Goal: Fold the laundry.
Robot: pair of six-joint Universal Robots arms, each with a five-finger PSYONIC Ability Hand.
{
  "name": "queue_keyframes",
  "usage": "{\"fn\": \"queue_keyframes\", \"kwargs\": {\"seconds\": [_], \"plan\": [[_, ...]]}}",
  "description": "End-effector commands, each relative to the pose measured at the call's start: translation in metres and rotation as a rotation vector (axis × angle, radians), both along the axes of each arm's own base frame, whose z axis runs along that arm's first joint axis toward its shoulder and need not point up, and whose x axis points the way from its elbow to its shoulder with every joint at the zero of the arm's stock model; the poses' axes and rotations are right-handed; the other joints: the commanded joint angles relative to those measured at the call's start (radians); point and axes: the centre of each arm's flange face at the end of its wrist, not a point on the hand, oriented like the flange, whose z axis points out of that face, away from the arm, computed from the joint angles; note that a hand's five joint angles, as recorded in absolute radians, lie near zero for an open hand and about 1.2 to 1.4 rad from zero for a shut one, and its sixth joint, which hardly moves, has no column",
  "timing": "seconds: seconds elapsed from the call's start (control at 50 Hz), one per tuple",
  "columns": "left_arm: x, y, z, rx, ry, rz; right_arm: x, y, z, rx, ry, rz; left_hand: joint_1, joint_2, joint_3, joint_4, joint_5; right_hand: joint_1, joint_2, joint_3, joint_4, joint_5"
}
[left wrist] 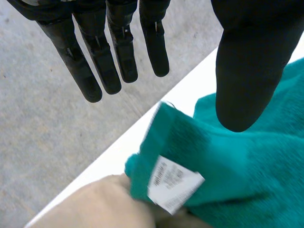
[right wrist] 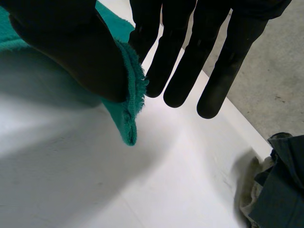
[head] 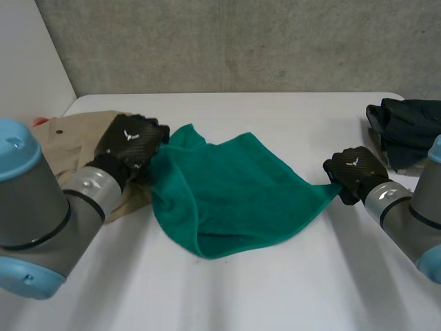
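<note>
Head view: green towel point(head: 234, 193) laid on bench point(head: 275, 289); one corner is pinched by right hand point(head: 355, 172); left hand point(head: 131, 141), fingers apart, is held at opposite corner.

Rumpled teal towel point(head: 234, 193) lies spread out, white tag point(left wrist: 173, 184) showing.

White table point(head: 241, 289); grey concrete wall point(head: 241, 41)
</note>
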Motion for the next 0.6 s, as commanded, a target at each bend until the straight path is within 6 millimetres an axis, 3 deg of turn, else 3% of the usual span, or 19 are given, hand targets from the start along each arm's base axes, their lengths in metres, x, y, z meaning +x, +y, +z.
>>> {"fn": "queue_keyframes", "kwargs": {"seconds": [0.02,0.32,0.36,0.42,0.46,0.5,0.56,0.6], "plan": [[-0.011,-0.013,0.002,0.061,-0.022,-0.055,-0.003,-0.001,0.001,-0.001,-0.002,-0.010,0.048,0.048,0.042,0.052,0.058,0.268,0.213,0.205,0.198,0.204],[-0.036,-0.047,-0.046,0.151,-0.294,-0.167,-0.003,0.005,-0.004,0.013,0.016,0.001,0.059,0.059,0.054,0.064,0.070,0.268,0.213,0.205,0.198,0.204],[-0.035,-0.049,-0.050,0.159,-0.307,-0.162,-0.003,0.005,-0.004,0.012,0.018,0.002,0.199,0.200,0.194,0.204,0.210,0.268,0.213,0.205,0.198,0.204],[-0.034,-0.051,-0.052,0.161,-0.323,-0.129,-0.003,0.004,-0.004,0.005,0.029,0.004,0.666,0.666,0.661,0.671,0.677,0.268,0.213,0.205,0.198,0.204],[-0.033,-0.051,-0.048,0.148,-0.328,-0.096,-0.004,0.003,-0.003,-0.002,0.039,0.000,0.825,0.825,0.819,0.829,0.835,0.268,0.213,0.205,0.198,0.204],[-0.034,-0.050,-0.041,0.130,-0.324,-0.071,-0.008,-0.003,0.001,-0.021,0.054,-0.012,0.825,0.825,0.820,0.830,0.836,0.268,0.213,0.205,0.198,0.204],[-0.032,-0.046,-0.010,0.050,-0.293,-0.024,-0.016,-0.008,0.013,-0.051,0.079,-0.029,0.825,0.825,0.820,0.830,0.836,0.268,0.213,0.205,0.198,0.204],[-0.029,-0.043,0.005,0.012,-0.270,-0.010,-0.023,-0.009,0.034,-0.089,0.118,-0.036,0.825,0.825,0.820,0.830,0.836,0.268,0.213,0.205,0.198,0.204]]}}
